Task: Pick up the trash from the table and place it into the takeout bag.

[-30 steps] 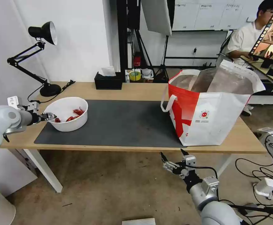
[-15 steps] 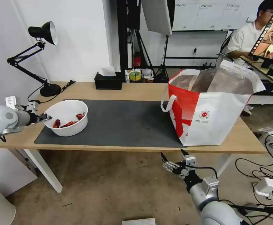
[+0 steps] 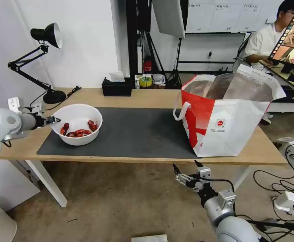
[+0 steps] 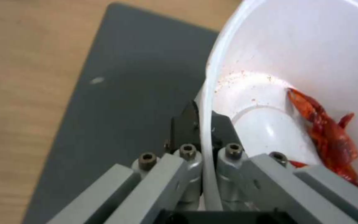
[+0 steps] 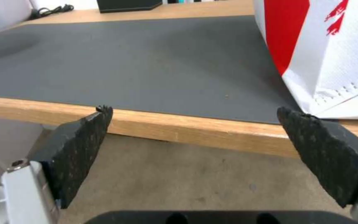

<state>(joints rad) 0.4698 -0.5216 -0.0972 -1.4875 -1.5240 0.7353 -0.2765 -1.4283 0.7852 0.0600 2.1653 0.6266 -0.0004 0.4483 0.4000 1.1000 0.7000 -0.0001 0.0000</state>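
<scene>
Shifted rightward and tilted, white bowl (image 3: 77, 124) shows red shells (image 3: 79, 130).

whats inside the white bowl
Red crayfish shells lie at the bottom of the white bowl. The left end effector grips its rim. Whatever lies beneath the shells is covered.

Both arms are smooth silver-grey tubes with rounded joints. The left tool (image 3: 54, 120) has grey metal links fastened by hex-socket screws and thin dark fingers (image 4: 185, 124). The right tool (image 3: 186, 166) carries two black, rough-textured wedge pads (image 5: 79, 146) and a black cable.
</scene>
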